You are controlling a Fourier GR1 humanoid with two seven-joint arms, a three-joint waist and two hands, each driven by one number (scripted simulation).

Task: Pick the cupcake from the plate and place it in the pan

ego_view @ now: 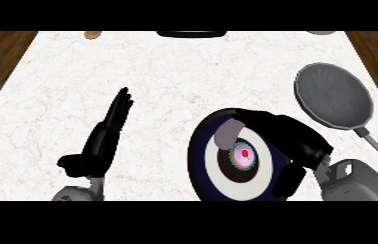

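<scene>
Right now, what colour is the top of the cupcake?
Pink with a red dot in the middle, on the cupcake; the head view shows it best.

Plate rim perhaps partly behind right robot hand.

counter: white marble (faintly veined), matt | pan: grey metal, matt | plate: glossy

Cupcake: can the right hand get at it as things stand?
Probably yes. The right hand already arches over the plate, fingers curving round beside the cupcake, and nothing lies between them. The left hand rests well clear.
</scene>
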